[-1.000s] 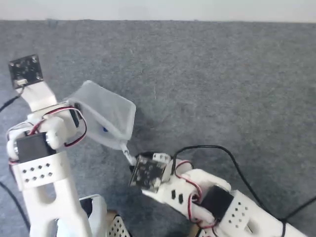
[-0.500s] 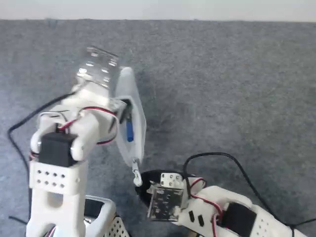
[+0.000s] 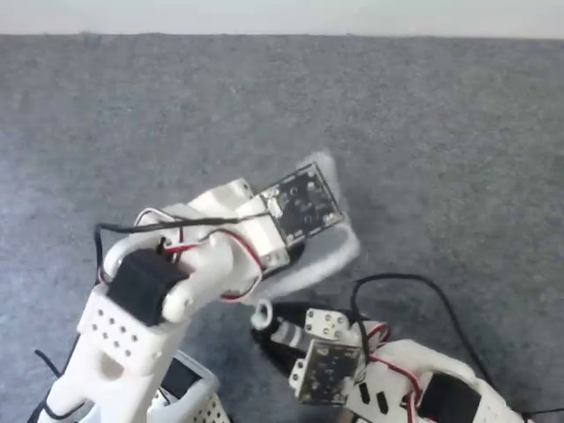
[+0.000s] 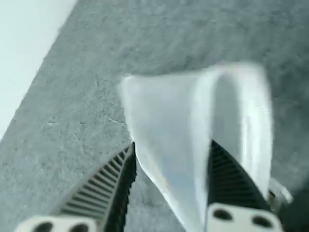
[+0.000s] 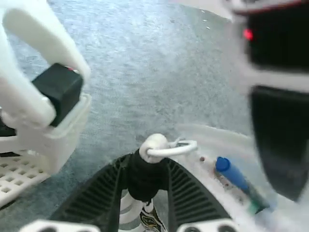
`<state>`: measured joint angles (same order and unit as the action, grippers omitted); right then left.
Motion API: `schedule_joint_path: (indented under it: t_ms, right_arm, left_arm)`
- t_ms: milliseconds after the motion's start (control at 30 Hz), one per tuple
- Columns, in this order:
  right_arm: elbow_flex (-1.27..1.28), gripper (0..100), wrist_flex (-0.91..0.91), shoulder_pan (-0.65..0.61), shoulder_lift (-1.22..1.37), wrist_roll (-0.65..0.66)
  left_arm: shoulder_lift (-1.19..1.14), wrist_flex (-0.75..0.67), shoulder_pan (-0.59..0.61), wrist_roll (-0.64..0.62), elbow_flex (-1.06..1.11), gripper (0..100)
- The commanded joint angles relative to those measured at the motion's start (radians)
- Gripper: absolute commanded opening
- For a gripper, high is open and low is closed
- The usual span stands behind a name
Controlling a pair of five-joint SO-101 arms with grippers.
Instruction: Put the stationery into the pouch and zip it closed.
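So the left claw (image 4: 171, 150) was partly open at the pouch (image 4: 193, 125), up over the middle of the surface, a bit toward the near edge. The right claw (image 5: 147, 162) was pinched tight on the zipper pull (image 5: 154, 144). The pouch ran lengthwise away from it toward the left claw, blue pen (image 5: 234, 180) inside. Half a second earlier the pouch hung just left of the middle; it'd swung crosswise since.
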<state>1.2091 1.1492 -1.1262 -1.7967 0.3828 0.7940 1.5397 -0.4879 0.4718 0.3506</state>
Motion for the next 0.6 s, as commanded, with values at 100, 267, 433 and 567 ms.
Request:
schedule_joint_path:
  t_ms: [100, 267, 433, 567]
  right_arm:
    - [-0.066, 0.8, -0.007, 0.044, -0.019, 0.002]
    - [-0.083, 0.8, -0.012, 0.085, -0.019, -0.002]
    - [-0.138, 0.8, 0.004, 0.159, -0.019, -0.043]
    - [-0.149, 0.8, 0.004, 0.194, -0.019, -0.048]
  left_arm:
    - [0.032, 0.216, 0.005, -0.028, -0.266, 22]
    - [0.129, 0.216, 0.097, -0.061, -0.268, 22]
    - [0.272, 0.216, 0.195, 0.008, -0.137, 22]
    - [0.358, 0.216, 0.207, 0.028, -0.022, 22]
